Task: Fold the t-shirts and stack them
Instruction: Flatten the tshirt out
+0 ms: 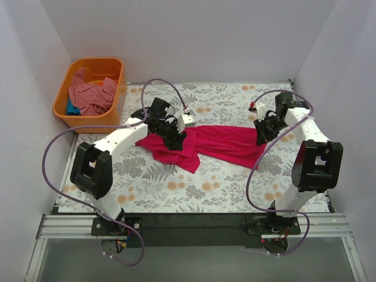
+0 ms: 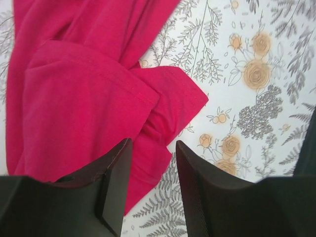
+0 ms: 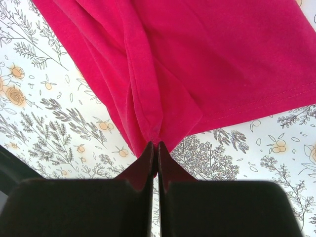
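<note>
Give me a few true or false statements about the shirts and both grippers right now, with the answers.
1. The right gripper is shut on the crimson t-shirt. True.
2. The left gripper is clamped on that shirt. False: its jaws stand open over it.
3. The orange tub is empty. False: a salmon-pink t-shirt lies in it.
4. The crimson t-shirt lies unfolded on the floral table cloth, between the arms. True.

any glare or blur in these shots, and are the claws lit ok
Top external: soft even light, no glare, crimson t-shirt sharp. Left wrist: shirt and floral table cloth blurred by motion, open left claw dark and slightly soft. Right wrist: shirt bright, right claw shut on it, nearly a black silhouette.
</note>
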Robot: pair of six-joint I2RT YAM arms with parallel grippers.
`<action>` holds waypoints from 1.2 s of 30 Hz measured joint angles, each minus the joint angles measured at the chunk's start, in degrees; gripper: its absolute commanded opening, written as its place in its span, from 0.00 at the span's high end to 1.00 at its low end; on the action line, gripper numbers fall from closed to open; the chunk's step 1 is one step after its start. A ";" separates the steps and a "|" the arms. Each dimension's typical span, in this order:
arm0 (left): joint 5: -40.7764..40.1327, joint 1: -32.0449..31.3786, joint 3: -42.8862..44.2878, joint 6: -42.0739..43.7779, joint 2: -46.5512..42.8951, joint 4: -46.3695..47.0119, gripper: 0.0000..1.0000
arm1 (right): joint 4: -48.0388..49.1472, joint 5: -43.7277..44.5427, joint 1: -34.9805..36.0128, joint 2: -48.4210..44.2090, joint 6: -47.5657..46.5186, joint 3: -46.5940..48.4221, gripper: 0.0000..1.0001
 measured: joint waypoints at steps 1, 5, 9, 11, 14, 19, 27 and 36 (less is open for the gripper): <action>-0.55 -0.90 -0.52 1.90 0.66 0.22 0.63 | 0.00 -0.07 0.00 0.00 0.09 0.00 0.99; -1.95 -3.61 -3.93 8.81 1.16 3.34 0.66 | 0.00 -0.20 0.00 0.00 0.28 0.00 0.99; -3.45 -4.70 -9.22 14.58 1.11 7.50 0.66 | 0.00 -0.33 0.00 0.02 0.39 0.00 0.99; -4.00 -4.76 -11.74 16.68 1.11 10.21 0.65 | 0.00 -0.35 0.00 0.02 0.50 0.00 0.99; -4.79 -4.85 -15.98 19.87 0.72 15.82 0.66 | 0.00 -0.35 0.00 0.02 0.52 0.00 0.99; -5.90 -5.46 -18.88 23.82 0.52 21.46 0.65 | 0.00 -0.33 0.00 0.46 0.50 -0.02 0.99; -6.47 -6.99 -18.95 26.05 0.55 26.60 0.65 | -0.04 -0.33 0.00 1.11 0.50 -0.39 0.99; -6.60 -7.08 -19.56 27.69 0.76 27.78 0.66 | -0.02 -0.31 0.00 1.81 0.50 -0.39 0.99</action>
